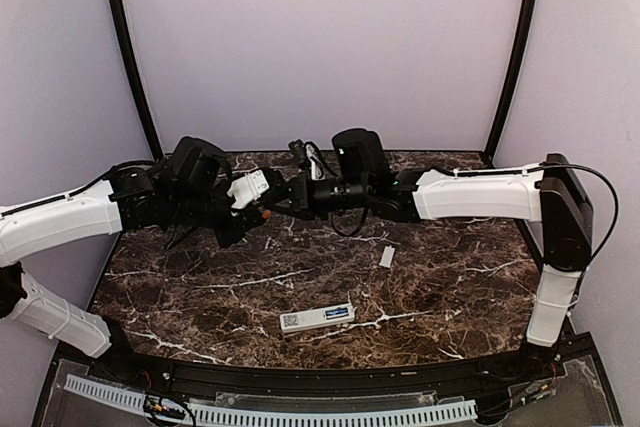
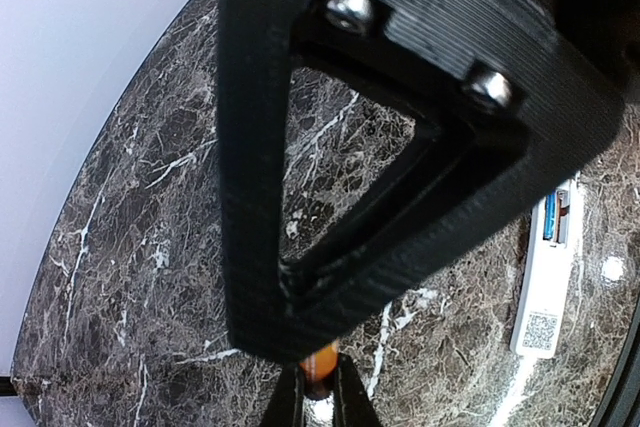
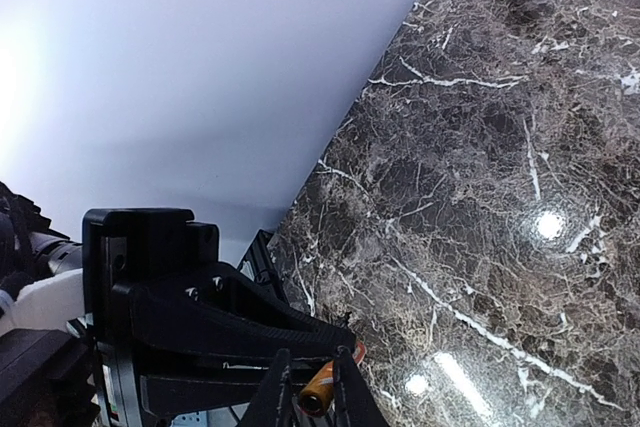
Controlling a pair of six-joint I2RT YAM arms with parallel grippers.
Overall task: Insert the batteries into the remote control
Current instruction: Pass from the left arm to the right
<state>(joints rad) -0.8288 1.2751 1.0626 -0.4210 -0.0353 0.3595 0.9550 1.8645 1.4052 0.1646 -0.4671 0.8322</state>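
the orange battery (image 3: pixel 318 387) is up in the air above the back of the surface (image 1: pixel 450 287), caught between both grippers where the two arms meet. in my left wrist view the left gripper (image 2: pixel 320 402) is pressed together on it, with one end of the battery showing between the tips. in my right wrist view the right gripper (image 3: pixel 312 397) has its tips drawn in tight on either side of the same battery, pinching it as far as i can see. one black finger of the right gripper fills most of the left wrist view.

the blue battery (image 2: pixel 550 217) sits in the recess at one end of the remote (image 1: pixel 317 318). the remote lies back side up near the front edge of the surface, well apart from the grippers. the cover (image 1: pixel 387 257) lies on the surface by itself, between the remote and the right arm.
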